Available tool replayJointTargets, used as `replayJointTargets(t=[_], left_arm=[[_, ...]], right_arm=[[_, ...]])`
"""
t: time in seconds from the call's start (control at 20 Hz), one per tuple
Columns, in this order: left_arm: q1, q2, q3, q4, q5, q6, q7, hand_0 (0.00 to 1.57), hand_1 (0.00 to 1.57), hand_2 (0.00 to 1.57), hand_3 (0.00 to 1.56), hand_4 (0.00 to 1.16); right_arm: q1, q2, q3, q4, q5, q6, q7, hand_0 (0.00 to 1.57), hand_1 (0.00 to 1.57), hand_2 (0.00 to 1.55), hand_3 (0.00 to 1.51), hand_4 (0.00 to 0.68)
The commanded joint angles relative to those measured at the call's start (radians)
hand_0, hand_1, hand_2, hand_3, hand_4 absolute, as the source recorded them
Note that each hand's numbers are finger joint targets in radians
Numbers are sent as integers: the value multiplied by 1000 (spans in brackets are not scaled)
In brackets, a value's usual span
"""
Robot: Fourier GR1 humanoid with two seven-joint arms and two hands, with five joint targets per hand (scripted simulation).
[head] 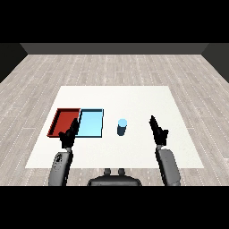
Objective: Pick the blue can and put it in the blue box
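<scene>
Your left hand (pixel 69 134) covers the near corner where the red tray (pixel 62 120) meets the blue tray (pixel 91 123). The round blue can (pixel 122 127) stands upright on the smooth white table (pixel 134 98), right of the flat blue tray and touching nothing. Both hands, the right hand (pixel 157 129) too, have straight fingers and hold nothing.

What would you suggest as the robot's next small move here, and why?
Probably the right hand should move left toward the blue can. The can stands upright on the table, apart from both hands, just right of the blue tray. The right hand looks open and holds nothing, with bare table between it and the can. The left hand sits over by the trays.
</scene>
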Motion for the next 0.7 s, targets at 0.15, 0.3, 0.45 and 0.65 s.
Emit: replayJointTargets(t=[0.15,0.3,0.45,0.65], left_arm=[[10,-12,-8,-16,-34,-4,-26,0,0,0,0,0],[-61,-41,-7,-110,13,-21,-181,0,0,0,0,0],[-20,-34,15,-46,17,-47,-308,0,0,0,0,0],[21,-30,15,-37,32,-89,-388,0,0,0,0,0]], right_arm=[[134,-38,-26,-100,-22,93,-23,0,0,0,0,0],[121,18,-39,-182,-187,178,-152,0,0,0,0,0],[163,-3,-57,-145,-241,267,-227,0,0,0,0,0],[217,-42,-109,-187,-286,321,-242,0,0,0,0,0]])
